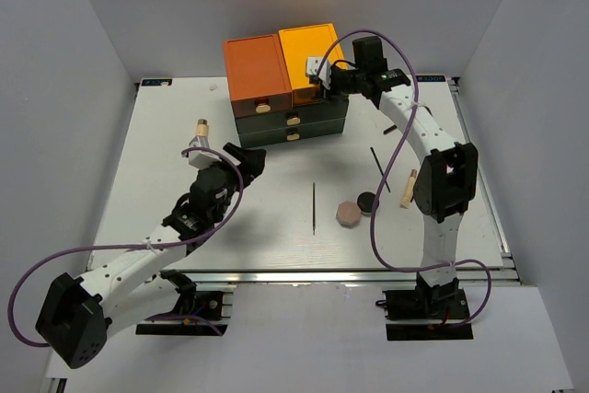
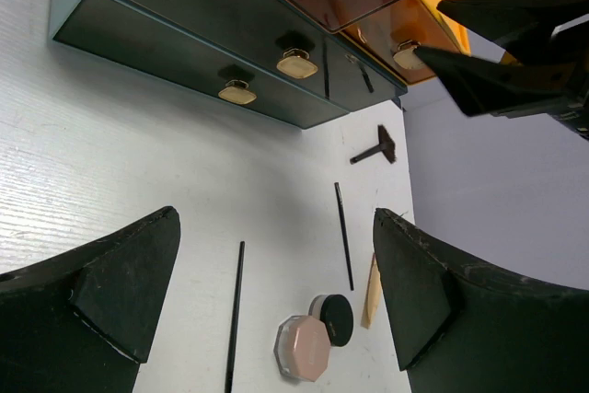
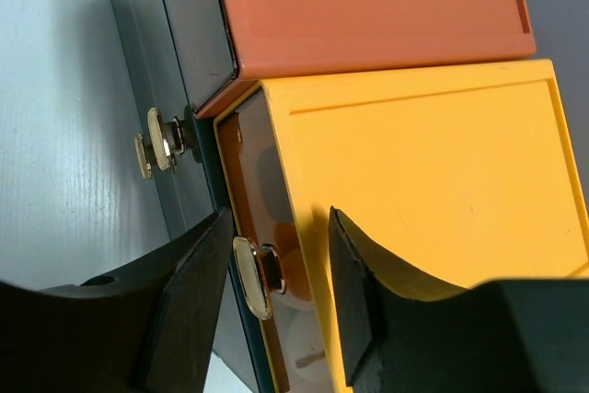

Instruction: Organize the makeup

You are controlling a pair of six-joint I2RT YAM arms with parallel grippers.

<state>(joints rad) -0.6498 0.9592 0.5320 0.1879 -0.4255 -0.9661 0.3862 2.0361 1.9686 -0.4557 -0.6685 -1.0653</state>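
My right gripper (image 1: 322,75) is at the front of the yellow top drawer (image 1: 309,51) of the drawer box. In the right wrist view its jaws (image 3: 281,218) stand open. One finger is in front of the gold knob (image 3: 250,275) and the other over the drawer's top. Peach rounded shapes (image 3: 308,227) show through the drawer front. On the table lie a pink round puff (image 1: 348,213), a small black jar (image 1: 367,202), a thin black stick (image 1: 314,207), a second stick (image 1: 380,161) and a beige tube (image 1: 408,189). My left gripper (image 1: 250,161) hovers open and empty left of them.
The drawer box has an orange top drawer (image 1: 258,66) and dark lower drawers (image 1: 293,124) with gold knobs. Another beige tube (image 1: 201,132) lies by my left arm. A small black piece (image 1: 390,128) lies near the right arm. Grey walls surround the table.
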